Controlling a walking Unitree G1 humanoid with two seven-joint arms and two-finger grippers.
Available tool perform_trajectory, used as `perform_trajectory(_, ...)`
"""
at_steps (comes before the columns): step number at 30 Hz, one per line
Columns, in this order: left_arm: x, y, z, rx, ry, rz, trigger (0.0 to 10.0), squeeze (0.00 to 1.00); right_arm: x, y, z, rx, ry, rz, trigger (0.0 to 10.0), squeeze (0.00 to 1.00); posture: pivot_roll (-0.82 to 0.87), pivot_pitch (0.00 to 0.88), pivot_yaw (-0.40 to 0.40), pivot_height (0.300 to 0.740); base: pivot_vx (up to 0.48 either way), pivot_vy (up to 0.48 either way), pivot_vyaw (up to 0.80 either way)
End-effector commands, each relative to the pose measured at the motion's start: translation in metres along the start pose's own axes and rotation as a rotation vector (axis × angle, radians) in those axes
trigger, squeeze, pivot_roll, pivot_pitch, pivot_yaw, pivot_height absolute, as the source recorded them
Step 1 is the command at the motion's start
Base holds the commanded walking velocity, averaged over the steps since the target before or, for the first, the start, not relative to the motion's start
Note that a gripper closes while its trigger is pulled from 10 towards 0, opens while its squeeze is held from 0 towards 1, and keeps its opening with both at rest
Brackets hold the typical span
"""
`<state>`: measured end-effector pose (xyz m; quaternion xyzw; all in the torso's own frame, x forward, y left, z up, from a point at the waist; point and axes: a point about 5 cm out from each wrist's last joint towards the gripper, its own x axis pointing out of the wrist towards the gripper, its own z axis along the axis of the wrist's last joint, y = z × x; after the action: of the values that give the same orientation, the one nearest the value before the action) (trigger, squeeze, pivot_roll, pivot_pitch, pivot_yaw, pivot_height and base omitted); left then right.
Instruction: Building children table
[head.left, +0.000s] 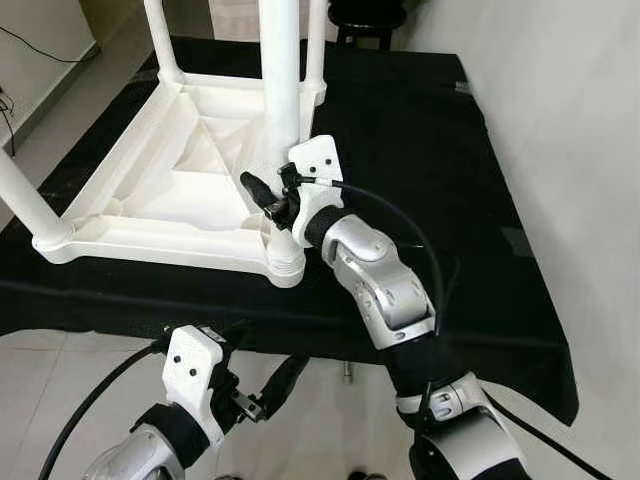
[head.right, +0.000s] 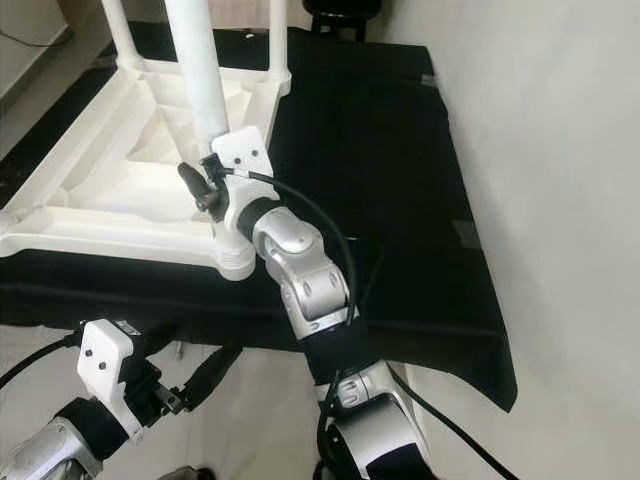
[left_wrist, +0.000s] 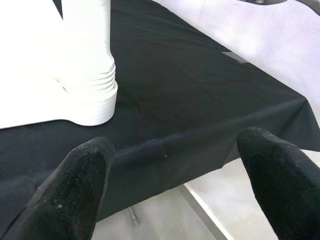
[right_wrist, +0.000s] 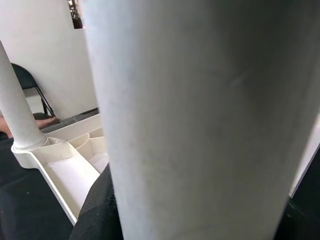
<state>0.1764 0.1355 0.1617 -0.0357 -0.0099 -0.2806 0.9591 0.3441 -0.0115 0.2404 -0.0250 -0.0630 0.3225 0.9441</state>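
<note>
The left gripper (head.left: 262, 395) hangs open just off the near edge of the black cloth (head.left: 480, 200). The right gripper (head.left: 272, 200) clasps the leg (head.left: 281, 80) at the near corner of the upturned table (head.left: 170, 190); keep this leg vertical while turning.

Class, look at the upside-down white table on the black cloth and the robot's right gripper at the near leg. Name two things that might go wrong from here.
1. The right gripper grips the near leg low, close to its threaded socket; an off-axis push might cross-thread it.
2. The upturned table top sits near the front edge of the black cloth, so a pull toward the robot might drag it off. The left gripper hangs open just off that edge, bracing nothing.
</note>
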Motion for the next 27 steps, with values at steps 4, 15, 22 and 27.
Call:
perform_trajectory(4,-0.001,0.0,-0.004,-0.009,0.011,0.004,10.0,0.0,-0.012,-0.015,-0.051,0.056,0.252,-0.089,10.0,0.0,0.0,0.223,-0.045,0.74,0.0,0.0,0.0)
perform_trajectory(15,-0.001,0.0,-0.003,-0.009,0.011,0.003,10.0,0.0,-0.005,-0.018,-0.022,0.068,0.113,0.24,10.0,0.0,0.0,0.224,-0.043,0.74,0.0,0.0,0.0)
perform_trajectory(22,-0.001,0.0,-0.003,-0.01,0.012,0.002,10.0,0.0,-0.006,-0.026,-0.008,-0.016,0.095,0.429,10.0,0.0,0.01,0.233,-0.039,0.74,0.0,0.0,0.0)
perform_trajectory(27,-0.001,0.0,-0.003,-0.011,0.012,0.002,10.0,0.0,-0.007,-0.029,-0.002,-0.024,0.087,0.52,10.0,0.0,0.01,0.233,-0.039,0.74,0.0,0.0,0.0)
